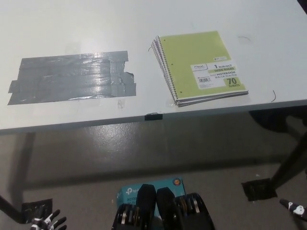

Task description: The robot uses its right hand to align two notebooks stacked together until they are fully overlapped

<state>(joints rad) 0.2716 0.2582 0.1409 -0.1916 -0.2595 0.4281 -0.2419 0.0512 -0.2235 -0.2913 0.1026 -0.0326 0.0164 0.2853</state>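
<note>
Green notebook (204, 65) sits on a second one near the white table's (72, 28) front edge, lower pages showing along the spiral and front sides. Left hand (46, 222) hangs low, empty, fingers (58, 221) spread. Right hand (295, 209) barely shows at the frame corner, well short of the stack; can't tell its grip.

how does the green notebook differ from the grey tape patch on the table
The green spiral notebook is a thick stack raised off the table; the grey duct tape patch is stuck flat. The notebook is bright, printed with a label, and sits right; the tape is dull, ragged-edged, and sits left. Both lie near the table's front edge.
</note>
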